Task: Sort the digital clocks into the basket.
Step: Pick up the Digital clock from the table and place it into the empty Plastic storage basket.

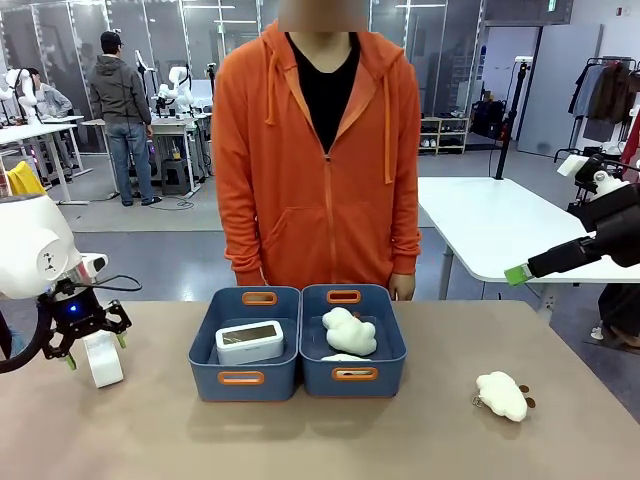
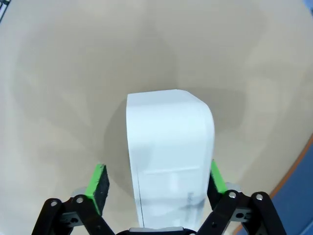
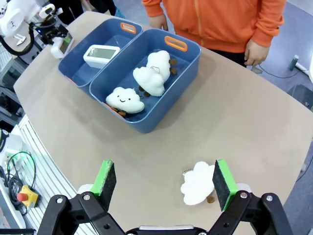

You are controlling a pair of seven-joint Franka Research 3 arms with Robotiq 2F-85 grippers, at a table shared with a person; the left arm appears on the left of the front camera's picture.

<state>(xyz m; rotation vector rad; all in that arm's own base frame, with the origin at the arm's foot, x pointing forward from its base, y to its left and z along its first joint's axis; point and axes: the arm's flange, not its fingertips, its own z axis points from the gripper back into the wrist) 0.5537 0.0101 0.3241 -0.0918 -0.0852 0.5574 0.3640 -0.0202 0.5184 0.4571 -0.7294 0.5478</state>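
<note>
left wrist view: clock [image 2: 168, 156] btwn spread left gripper [image 2: 156, 183] pads, not pinched.

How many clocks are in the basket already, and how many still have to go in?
One digital clock already lies in the left basket. The second clock stands on the table between the left gripper's open fingers; one pad looks against it, the other has a gap, so it is not yet clamped or lifted. Carrying it to that basket is what remains. The right gripper hangs open above a plush cloud.
</note>
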